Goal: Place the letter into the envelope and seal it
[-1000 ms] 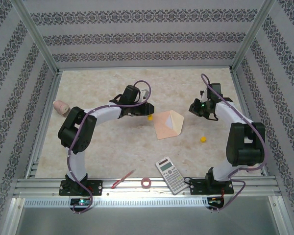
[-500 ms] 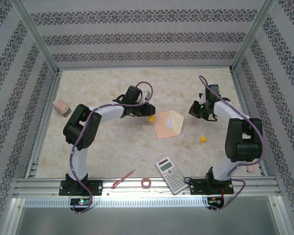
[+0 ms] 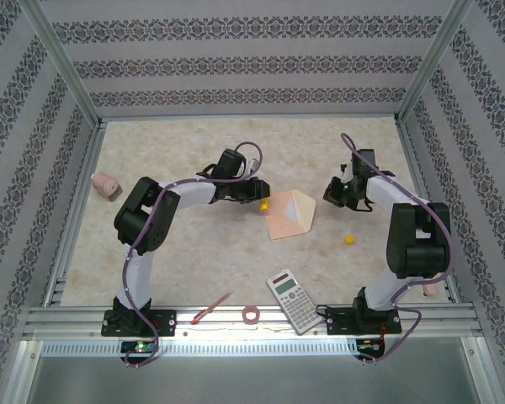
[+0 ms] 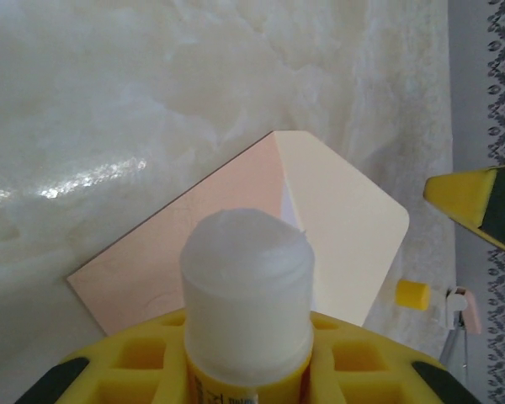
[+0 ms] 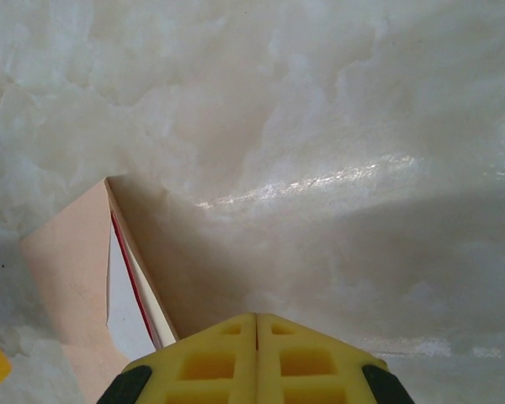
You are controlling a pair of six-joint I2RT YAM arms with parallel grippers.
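The peach envelope [image 3: 282, 217] lies mid-table with its cream flap [image 3: 301, 207] folded open to the right. Inside its mouth sits the letter [image 5: 124, 296], of which a white face and a red edge show. My left gripper [image 3: 259, 199] is just left of the envelope, shut on an uncapped yellow glue stick [image 4: 247, 282] whose white tip points over the envelope [image 4: 168, 261]. My right gripper [image 3: 341, 195] hovers right of the flap, shut with nothing between its fingers [image 5: 257, 320].
The glue stick's yellow cap [image 3: 349, 240] lies right of the envelope. A calculator [image 3: 293, 300], a red pen [image 3: 210, 309] and a tape roll [image 3: 252, 315] sit along the near edge. A pink object [image 3: 105, 183] rests at the far left.
My left gripper has edged right towards the envelope with the glue stick, its elbow swinging inward. My right gripper has shifted slightly and stays shut.
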